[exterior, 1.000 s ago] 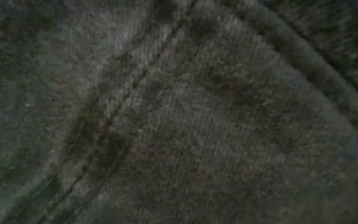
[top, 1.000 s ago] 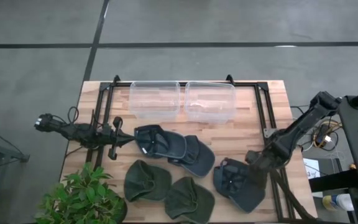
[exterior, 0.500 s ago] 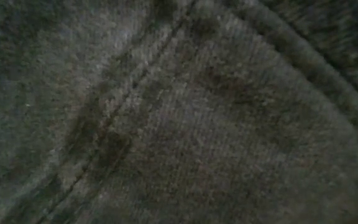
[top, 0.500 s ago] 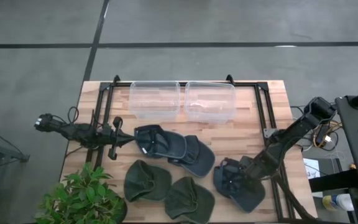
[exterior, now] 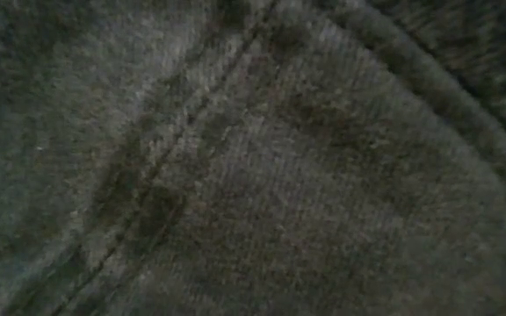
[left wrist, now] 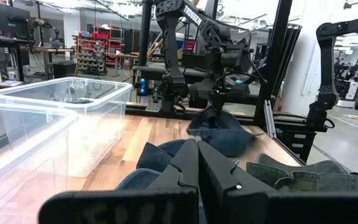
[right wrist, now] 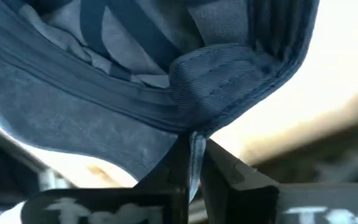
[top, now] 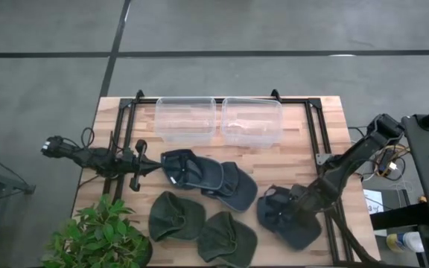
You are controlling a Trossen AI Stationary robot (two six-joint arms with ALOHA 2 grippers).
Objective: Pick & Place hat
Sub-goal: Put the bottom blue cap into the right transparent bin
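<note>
A dark blue cap (top: 285,219) lies at the table's near right, and my right gripper (top: 301,203) is shut on it. The left wrist view shows this cap (left wrist: 221,132) below that gripper. Two more dark blue caps (top: 203,177) overlap at the table's middle. Two green caps (top: 176,216) (top: 226,237) lie near the front edge, and one of them fills the low view (exterior: 253,158). My left gripper (top: 152,166) is shut and empty at the table's left, its fingers together in its own wrist view (left wrist: 197,165). My right gripper pinches the blue cap's rim edge (right wrist: 195,138) between its two fingers (right wrist: 180,163), beside the inner sweatband. The fingers come slanting down from the table's right. The cap's inside faces the wrist camera. I cannot tell whether the cap is clear of the table.
Two clear plastic bins (top: 185,119) (top: 252,121) stand side by side at the far edge. A potted plant (top: 99,237) stands at the near left corner. A black frame rail (top: 311,130) runs along the table's sides.
My right gripper has dipped toward the table's near edge onto the blue cap, then drawn back a little toward the far edge. The cap has shifted slightly with it.
</note>
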